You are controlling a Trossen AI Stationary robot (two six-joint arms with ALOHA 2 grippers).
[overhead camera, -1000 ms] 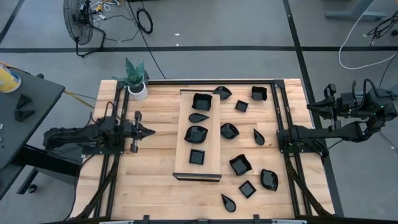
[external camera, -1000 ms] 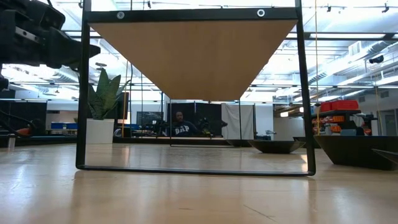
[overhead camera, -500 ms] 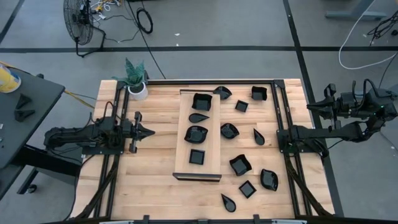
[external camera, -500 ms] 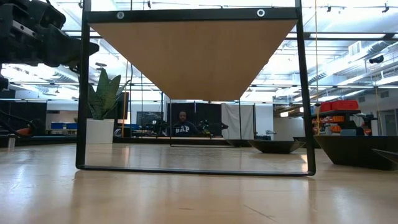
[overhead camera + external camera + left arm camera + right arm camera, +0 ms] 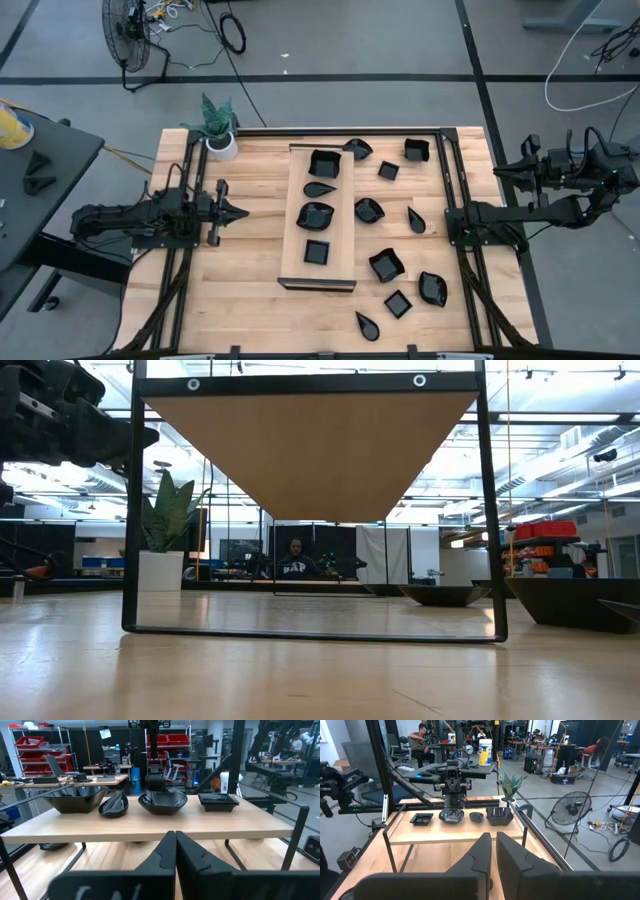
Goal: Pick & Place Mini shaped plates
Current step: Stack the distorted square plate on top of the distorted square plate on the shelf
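Mini shaped plates (image 5: 316,215) lie in two groups: four stand in a row on the long wooden board (image 5: 297,213) at the middle of the tabletop, the others are scattered between the board and the right arm. Left gripper (image 5: 240,212) hovers beside the board, fingers pressed together. Right gripper (image 5: 493,851) stays beyond the right edge, fingers nearly touching, holding nothing.

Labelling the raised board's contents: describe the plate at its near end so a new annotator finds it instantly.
Start at the long pale wooden board raised on a black frame in the table's middle; four glossy black mini plates sit along it. The one wanted is the small flat square plate, last in the row, farthest from the potted green plant. Its neighbours are a wavy-rimmed bowl, a teardrop and a bigger, deeper square.
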